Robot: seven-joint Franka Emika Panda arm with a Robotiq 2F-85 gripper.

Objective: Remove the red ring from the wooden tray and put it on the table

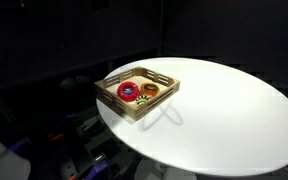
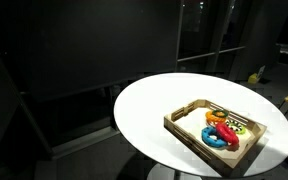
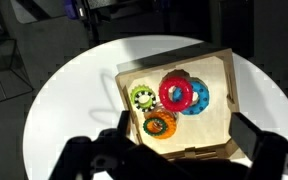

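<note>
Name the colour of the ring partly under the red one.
Blue. The blue ring shows best in the wrist view.

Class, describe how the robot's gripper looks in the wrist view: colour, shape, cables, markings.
The gripper is black, with two chunky, knuckled jaws. It is dark and blurred, so no cables or markings can be made out.

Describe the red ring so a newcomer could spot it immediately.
The round white table carries a wooden tray of rings. The red ring lies near the tray's middle, overlapping a blue ring, beside a green ring and an orange ring. It alone is bright red.
</note>
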